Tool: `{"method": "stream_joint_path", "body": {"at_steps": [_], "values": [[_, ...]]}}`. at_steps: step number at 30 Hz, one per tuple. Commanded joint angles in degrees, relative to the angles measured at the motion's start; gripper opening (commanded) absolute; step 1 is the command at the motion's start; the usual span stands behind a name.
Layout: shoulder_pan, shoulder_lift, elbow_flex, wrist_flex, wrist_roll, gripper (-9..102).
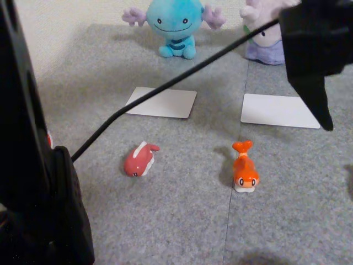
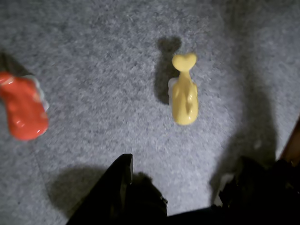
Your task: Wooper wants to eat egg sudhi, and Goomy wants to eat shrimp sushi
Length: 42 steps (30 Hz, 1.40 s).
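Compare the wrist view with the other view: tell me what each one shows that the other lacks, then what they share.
Wrist view alone: the yellow fish toy lying on the carpet, with the gripper open just short of it. Other view alone: the blue plush, the lilac plush, two white cards and the pink-red toy. Both: the grey carpet and apparently the orange fish toy, cut off at the wrist view's left edge.

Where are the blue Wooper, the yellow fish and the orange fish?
Wooper (image 1: 172, 21): other view, on its smiling face.
Yellow fish (image 2: 184, 96): wrist view, on its back.
Orange fish (image 1: 245, 169): other view, on its body.
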Motion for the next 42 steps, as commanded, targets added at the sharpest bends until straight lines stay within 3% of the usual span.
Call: {"method": "stream_joint_path", "body": {"at_steps": [1,10,20,25,42], "values": [[0.6,-1.3,-0.4,-1.8,-0.4,27],[2.7,-13.0,-11.3,-1.1,0.6,33],[3.8,-34.5,-35.9,13.5,0.7,33],[3.4,-41.9,-42.6,15.4,3.0,33],[3.3,-43.9,-44.7,16.7,4.5,4]]}}
